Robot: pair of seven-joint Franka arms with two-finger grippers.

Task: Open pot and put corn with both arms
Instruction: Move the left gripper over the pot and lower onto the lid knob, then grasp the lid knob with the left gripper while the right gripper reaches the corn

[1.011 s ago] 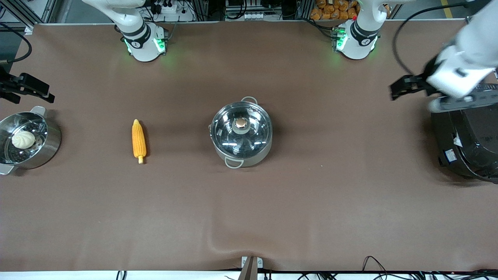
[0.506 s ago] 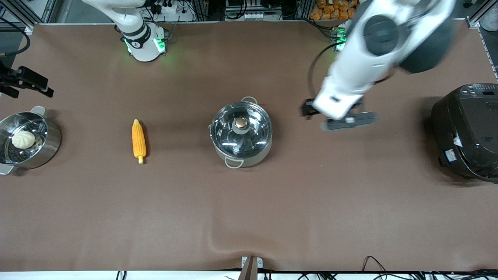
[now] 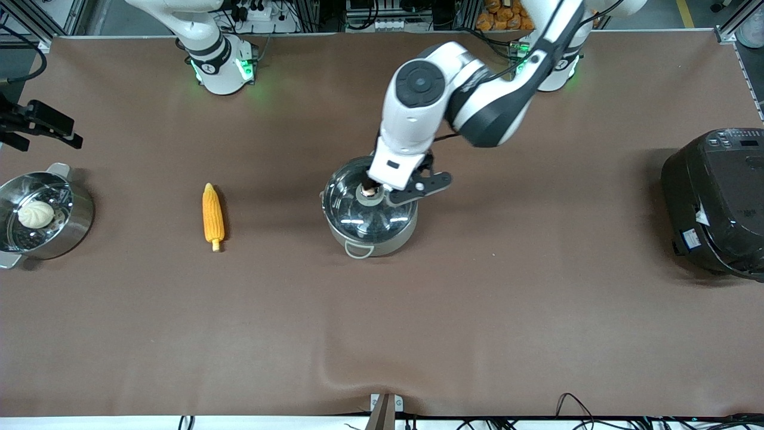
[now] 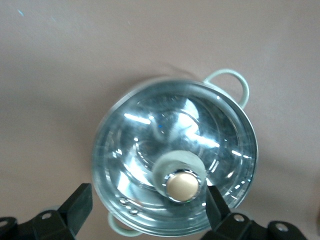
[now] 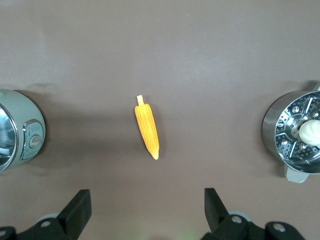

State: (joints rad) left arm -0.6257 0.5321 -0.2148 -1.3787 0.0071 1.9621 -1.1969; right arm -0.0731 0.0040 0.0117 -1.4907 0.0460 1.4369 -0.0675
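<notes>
The pot (image 3: 365, 224) stands mid-table, its glass lid (image 4: 165, 130) on and the round knob (image 4: 182, 185) on top. My left gripper (image 4: 147, 197) hangs open just over the lid. The knob (image 3: 369, 190) lies below its fingers (image 4: 215, 202), not gripped. The corn (image 3: 213, 216) lies on the cloth toward the right arm's end, its stub end nearer the front camera. My right gripper (image 5: 146, 200) waits high up, open and empty, looking down on the corn (image 5: 147, 127).
A steel steamer pot (image 3: 83, 209) with a white bun stands at the right arm's end of the table, also in the right wrist view (image 5: 270, 125). A big black rice cooker (image 3: 716, 203) stands at the left arm's end. A ridge in the cloth rises near the front edge (image 3: 334, 373).
The left arm has swung from over the rice cooker to over the pot, still open. The right gripper has hardly moved. Corn and pot lie as before.
</notes>
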